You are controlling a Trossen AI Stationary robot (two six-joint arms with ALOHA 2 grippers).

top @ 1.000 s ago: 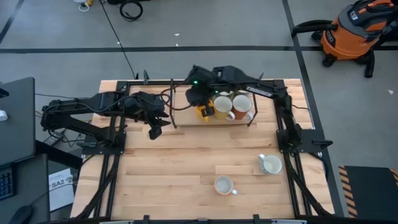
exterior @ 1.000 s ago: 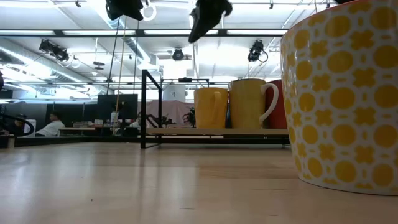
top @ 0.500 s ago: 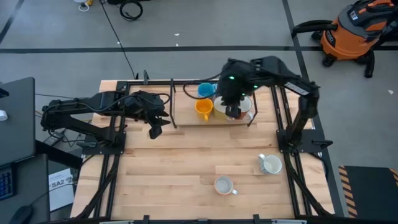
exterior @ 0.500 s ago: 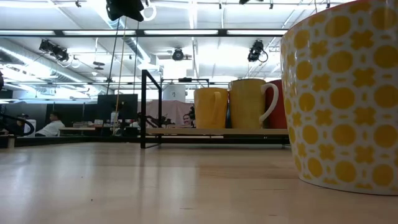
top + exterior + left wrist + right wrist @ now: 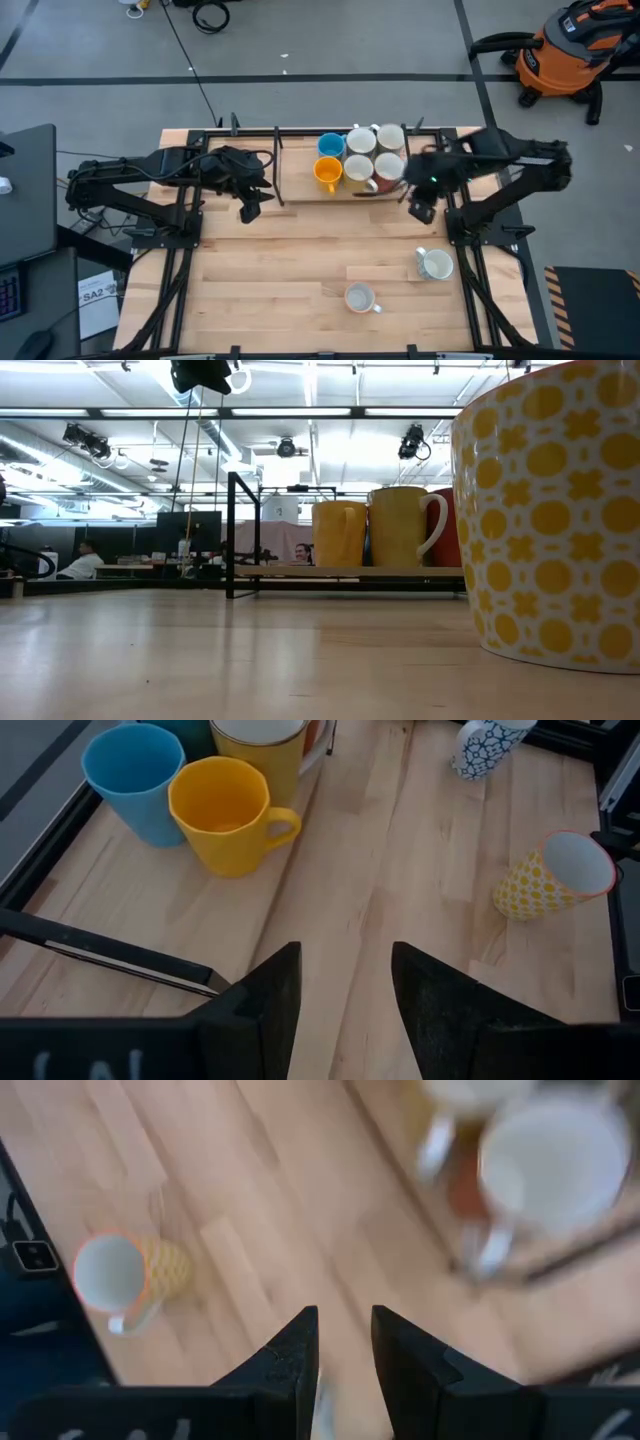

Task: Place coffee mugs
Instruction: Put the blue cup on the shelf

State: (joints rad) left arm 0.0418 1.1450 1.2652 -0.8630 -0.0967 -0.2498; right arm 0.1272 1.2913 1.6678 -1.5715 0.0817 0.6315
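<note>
Seen from above, a pale wooden bench (image 5: 300,270) carried a low wooden tray (image 5: 300,192) along its far edge. Six coffee mugs stood together on that tray: a blue mug (image 5: 331,146), an orange mug (image 5: 327,173) just in front of it, and four white-rimmed mugs (image 5: 361,141) packed beside them. Two more mugs were well apart from the tray, on the near right part of the bench: a blue-patterned mug and, nearer the front edge, a yellow-patterned mug.

The left gripper (image 5: 250,206) hung over the bench just to the left of the tray, holding nothing; in its wrist view its jaws stood apart over bare wood, with the blue and orange mugs ahead.

The right gripper (image 5: 421,204) hovered just off the tray's right end, between the tray and the blue-patterned mug. Its jaws were partly apart and empty, with bench wood showing through the gap.

From bench height, the yellow-patterned mug filled the right edge of the view, and the tray's mugs stood in a row behind it.
</note>
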